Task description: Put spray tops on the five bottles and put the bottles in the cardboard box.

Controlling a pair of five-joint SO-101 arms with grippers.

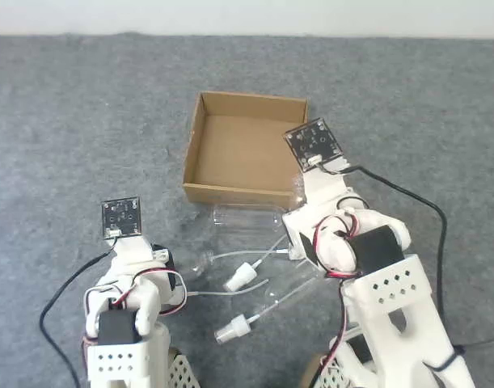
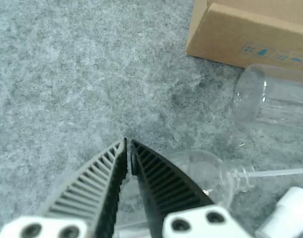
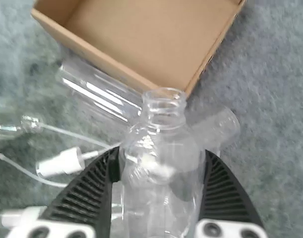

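Between the arms, white plastic spray top (image 1: 240, 277) lies near closed, empty left gripper (image 2: 127, 144); right gripper (image 3: 160, 155) clamps clear capless plastic bottle (image 3: 161, 131).

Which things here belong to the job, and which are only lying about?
Job: cardboard box; capless bottle in right gripper; lying bottle by the box; two spray tops.
Just there: grey carpet; black cable.

Grey carpeted table (image 1: 69, 121): cardboard box (image 1: 230, 195), clear bottle (image 1: 247, 218) lying beside it, 2 white spray tops (image 1: 240, 277).
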